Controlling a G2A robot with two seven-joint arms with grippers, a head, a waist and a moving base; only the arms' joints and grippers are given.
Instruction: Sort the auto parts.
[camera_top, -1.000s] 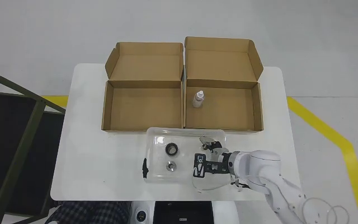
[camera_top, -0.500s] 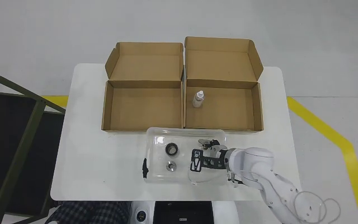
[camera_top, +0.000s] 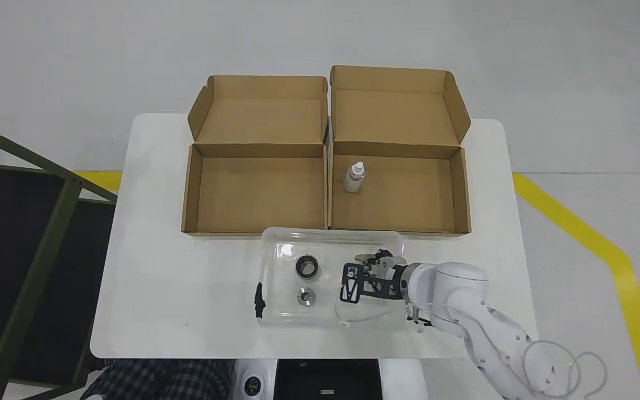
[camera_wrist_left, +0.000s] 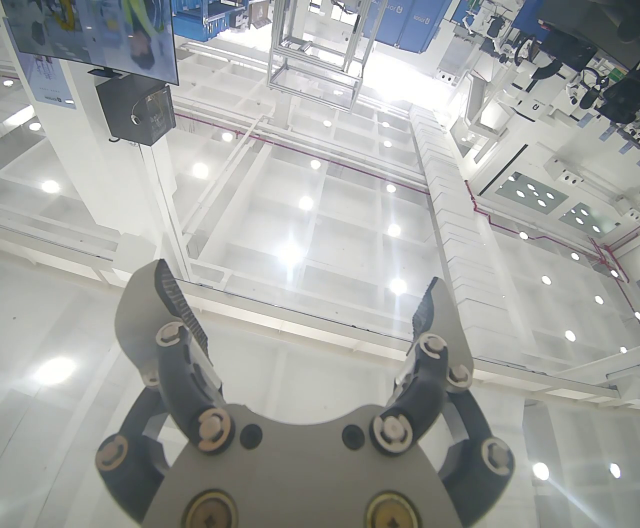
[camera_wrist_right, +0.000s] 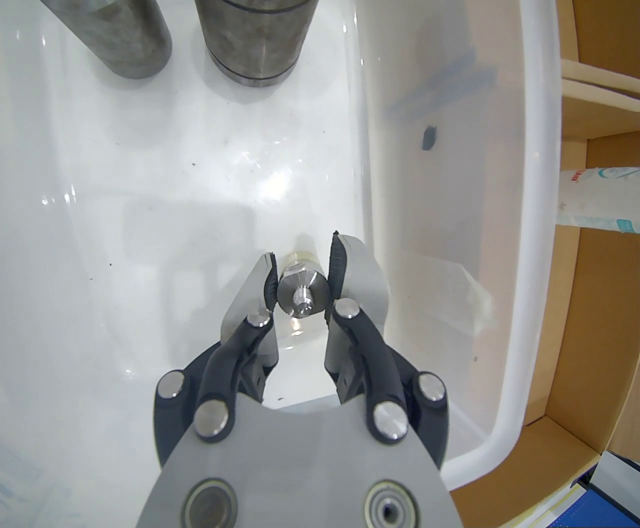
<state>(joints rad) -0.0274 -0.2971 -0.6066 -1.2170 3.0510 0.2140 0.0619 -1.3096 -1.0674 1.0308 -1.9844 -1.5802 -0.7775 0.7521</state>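
Closes on a small metal fitting with the right gripper, fingers just reaching its sides. The fitting is inside the white bin by the table's front edge. Spreads the left gripper wide, on nothing.

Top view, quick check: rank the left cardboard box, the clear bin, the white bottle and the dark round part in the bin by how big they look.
1. left cardboard box
2. clear bin
3. white bottle and dark round part: they look about alike, so I won't rank them.
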